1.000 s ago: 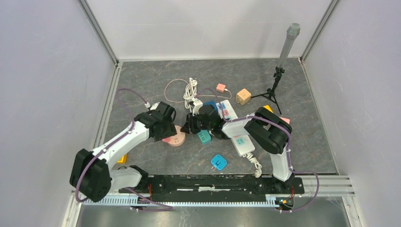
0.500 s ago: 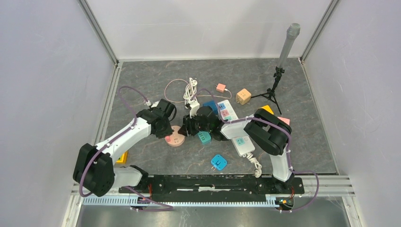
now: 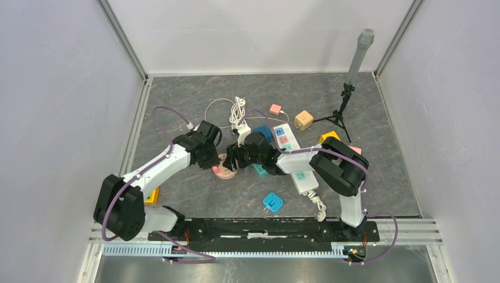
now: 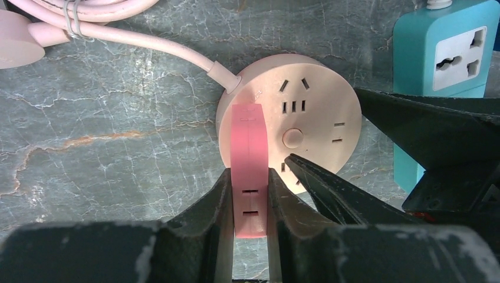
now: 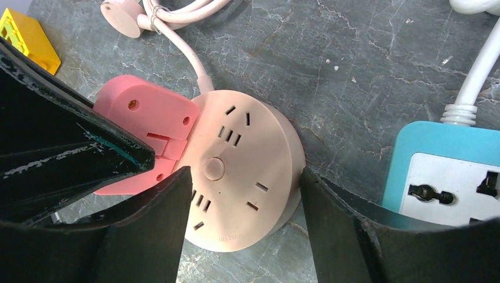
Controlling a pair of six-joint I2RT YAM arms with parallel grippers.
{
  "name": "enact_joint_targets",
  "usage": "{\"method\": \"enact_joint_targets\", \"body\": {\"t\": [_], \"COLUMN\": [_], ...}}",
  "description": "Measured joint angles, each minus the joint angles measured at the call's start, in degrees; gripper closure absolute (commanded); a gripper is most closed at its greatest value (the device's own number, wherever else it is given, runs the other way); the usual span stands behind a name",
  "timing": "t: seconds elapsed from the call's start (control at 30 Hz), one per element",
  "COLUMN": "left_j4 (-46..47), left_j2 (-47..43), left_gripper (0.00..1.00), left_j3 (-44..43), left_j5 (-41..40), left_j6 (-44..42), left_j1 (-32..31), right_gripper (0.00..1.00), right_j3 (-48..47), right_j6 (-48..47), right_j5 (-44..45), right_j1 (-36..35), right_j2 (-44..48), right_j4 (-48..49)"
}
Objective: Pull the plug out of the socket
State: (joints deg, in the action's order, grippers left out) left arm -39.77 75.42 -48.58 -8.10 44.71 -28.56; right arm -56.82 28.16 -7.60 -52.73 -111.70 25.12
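A round pale-pink socket (image 4: 312, 112) lies flat on the grey stone floor, its cord leading off to the upper left. A brighter pink plug (image 4: 250, 147) stands in its left side. My left gripper (image 4: 250, 177) is shut on this plug, one finger pressed to each flat face. In the right wrist view the plug (image 5: 141, 118) sits at the left edge of the socket (image 5: 247, 171). My right gripper (image 5: 244, 174) is open and has its left finger over the socket's face, its right finger at the rim. From above, both grippers meet at the socket (image 3: 227, 171).
A teal socket block (image 5: 448, 177) lies just right of the round socket. A white power strip (image 3: 293, 156), a blue adapter (image 3: 272, 202), an orange cube (image 3: 303, 120) and a small tripod (image 3: 342, 109) are nearby. Coiled pink and white cords (image 3: 227, 112) lie behind.
My left gripper has closed onto the pink plug. My right gripper has opened and now spans only the socket's right part. The socket and my left gripper have shifted slightly right.
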Motion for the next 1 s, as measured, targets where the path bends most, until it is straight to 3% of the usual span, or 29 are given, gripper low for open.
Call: {"method": "enact_joint_targets", "body": {"t": [0.13,0.23,0.37,0.6,1.0], "left_j4": [0.04,0.31,0.66,0.76,-1.22], "left_j2": [0.0,0.0,1.33,4.07,4.09], "left_gripper": [0.46,0.43,0.54,0.97,0.98], "left_j3": [0.04,0.04,0.07,0.07,-1.38], "left_j5": [-0.37,-1.01,-1.95,-2.23,-1.51], "left_j6": [-0.02,-0.24,-0.22,-0.55,-0.98], "left_j1": [-0.02,-0.09,-0.07,-0.07,-0.07], "right_gripper": [0.26,0.28,0.31,0.37,0.39], "right_j3": [-0.98,-2.45,-2.62,-1.33,1.79], "right_j6": [-0.66,-1.18,-0.87,-0.61,-1.07], "right_j5": [1.18,2.1,3.8,6.67,10.54], "right_j1": [-0.57,-1.14,-1.38,-2.27,-4.11], "right_j2": [-0.33,-1.6,-2.29,-2.1,-1.75], "right_j4": [-1.44,-2.25,-2.05,0.09,5.27]}}
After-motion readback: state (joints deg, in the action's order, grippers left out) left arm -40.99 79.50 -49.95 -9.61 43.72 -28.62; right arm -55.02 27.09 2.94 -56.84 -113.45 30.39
